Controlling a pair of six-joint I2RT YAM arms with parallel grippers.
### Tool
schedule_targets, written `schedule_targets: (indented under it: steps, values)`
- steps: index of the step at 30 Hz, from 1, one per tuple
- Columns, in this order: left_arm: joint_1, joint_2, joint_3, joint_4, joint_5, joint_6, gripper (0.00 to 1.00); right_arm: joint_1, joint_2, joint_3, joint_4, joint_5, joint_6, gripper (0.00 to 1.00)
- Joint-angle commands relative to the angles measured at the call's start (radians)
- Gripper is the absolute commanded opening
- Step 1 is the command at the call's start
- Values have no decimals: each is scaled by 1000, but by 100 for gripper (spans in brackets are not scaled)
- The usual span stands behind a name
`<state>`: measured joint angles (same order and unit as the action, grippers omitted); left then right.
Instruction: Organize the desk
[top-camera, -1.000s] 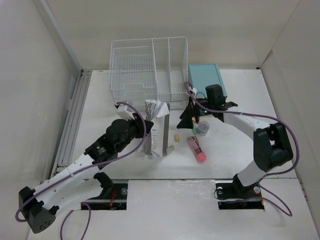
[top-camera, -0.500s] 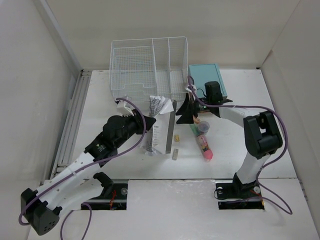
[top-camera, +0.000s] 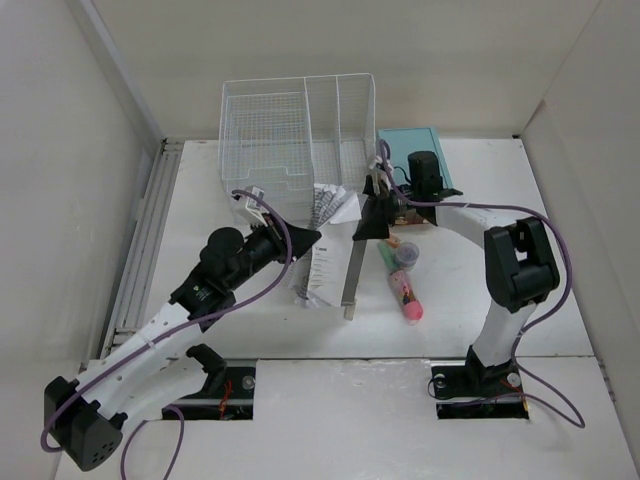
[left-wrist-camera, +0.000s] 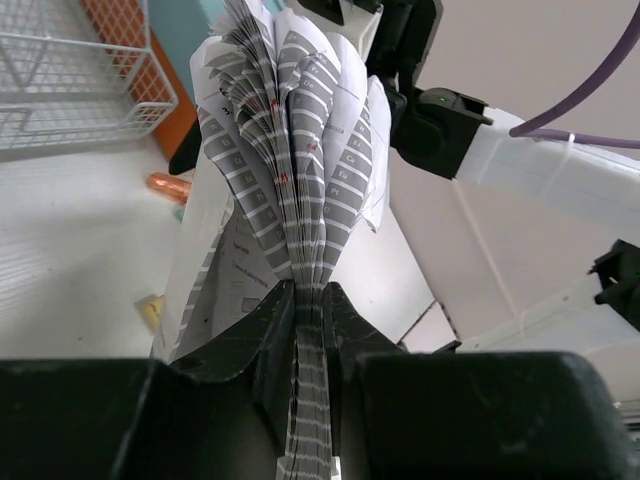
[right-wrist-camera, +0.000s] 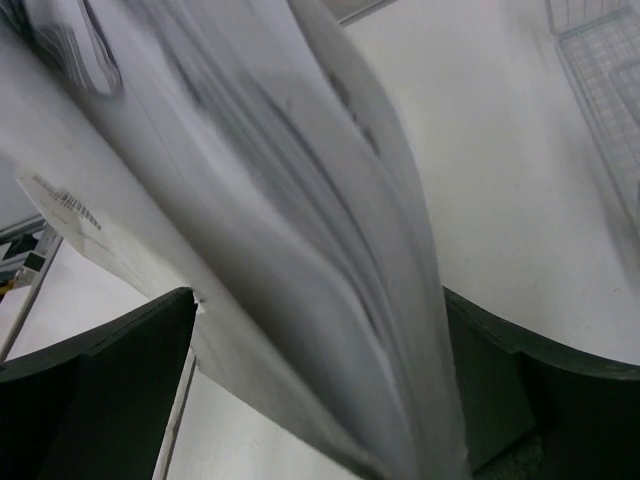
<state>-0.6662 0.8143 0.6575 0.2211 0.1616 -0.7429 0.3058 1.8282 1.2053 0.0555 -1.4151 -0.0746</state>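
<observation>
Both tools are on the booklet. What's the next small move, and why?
Probably close the right tool on the booklet, then open the left to let it go. The left tool pinches the booklet by its fanned pages, the right tool has pages between its fingers, and the booklet's lower end is down near the desk.

Booklet (top-camera: 322, 262) filled the gap between left gripper (top-camera: 306, 238) and right gripper (top-camera: 369, 226), wire basket (top-camera: 285, 130) stood close ahead of the left, marker (top-camera: 407, 294) and cup (top-camera: 407, 256) lay beside the right, desk (top-camera: 195, 190) lay open outboard of the left.
</observation>
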Motion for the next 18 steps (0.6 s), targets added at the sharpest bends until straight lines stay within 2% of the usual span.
schedule_targets:
  steps: [1,3,4,5,6,7,8,9,10,11,13,18]
  values:
    - [7,-15,60,241,64,-61,0,-8,2,89,53,-142,-21,100]
    - [16,-4,51,250,73,-70,0,-8,2,108,37,-208,-21,94]
    - [16,5,42,262,73,-70,0,-8,2,128,-50,-208,-128,87]
    - [16,5,42,262,73,-70,0,-8,2,214,-215,-208,-298,79]
    - [16,5,42,273,73,-70,0,-8,26,279,-677,-208,-509,70]
    - [16,17,42,273,73,-70,0,-8,52,342,-864,-208,-694,56]
    - [16,17,33,273,73,-70,0,-8,80,444,-1002,-208,-916,50]
    - [16,28,33,273,73,-70,0,-8,133,488,-1123,-208,-1020,45]
    - [25,28,33,273,73,-70,0,-8,155,522,-1321,-208,-1116,31]
    - [25,28,33,273,73,-70,0,-17,170,546,-1386,-208,-1237,5]
    - [36,28,33,251,73,-58,0,-17,184,563,-1439,-208,-1257,0]
    - [69,28,44,176,84,-24,0,-17,132,542,-1439,-208,-1257,0]
